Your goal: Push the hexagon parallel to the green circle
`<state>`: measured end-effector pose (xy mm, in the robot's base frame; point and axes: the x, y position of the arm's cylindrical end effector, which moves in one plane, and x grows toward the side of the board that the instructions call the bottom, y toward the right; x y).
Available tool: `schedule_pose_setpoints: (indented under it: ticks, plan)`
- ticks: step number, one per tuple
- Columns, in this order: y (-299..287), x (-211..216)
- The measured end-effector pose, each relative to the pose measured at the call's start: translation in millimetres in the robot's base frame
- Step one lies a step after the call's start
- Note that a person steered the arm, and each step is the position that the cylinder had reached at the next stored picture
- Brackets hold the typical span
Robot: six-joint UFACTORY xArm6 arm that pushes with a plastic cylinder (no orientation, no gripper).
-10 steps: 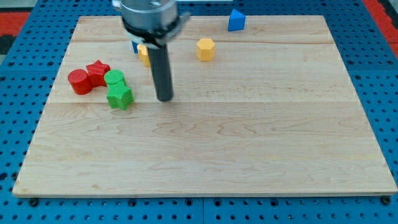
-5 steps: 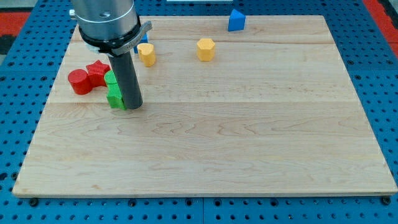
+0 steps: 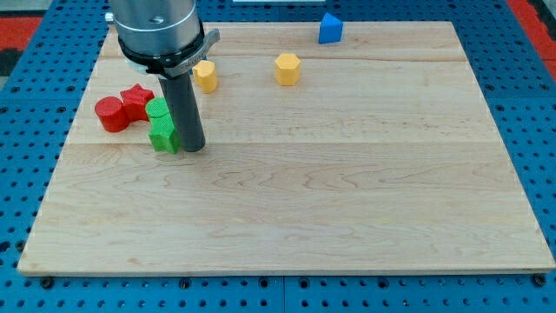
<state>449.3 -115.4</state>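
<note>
The yellow hexagon (image 3: 287, 68) lies near the view's top, right of centre. The green circle (image 3: 158, 109) sits at the left, just above a green star (image 3: 163, 136). My tip (image 3: 192, 146) rests on the board right beside the green star's right side, touching or nearly touching it. The rod hides part of the star and of the circle. The hexagon is far to the upper right of my tip.
A red circle (image 3: 110, 114) and a red star (image 3: 135, 98) sit left of the green circle. A yellow block (image 3: 205, 76) lies near the arm's body, shape unclear. A blue block (image 3: 329, 29) sits at the top edge.
My tip swept left from the board's middle-left to the green star's right side, then shifted slightly right. The blocks have not visibly moved.
</note>
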Motion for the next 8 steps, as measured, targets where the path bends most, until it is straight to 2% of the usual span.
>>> schedule_pose_setpoints:
  ticks: [4, 5, 6, 7, 8]
  plan:
    - [18.2, 2.4]
    - [46.2, 26.7]
    - [112.3, 37.4]
    - [144.8, -22.4]
    - [110.3, -57.3]
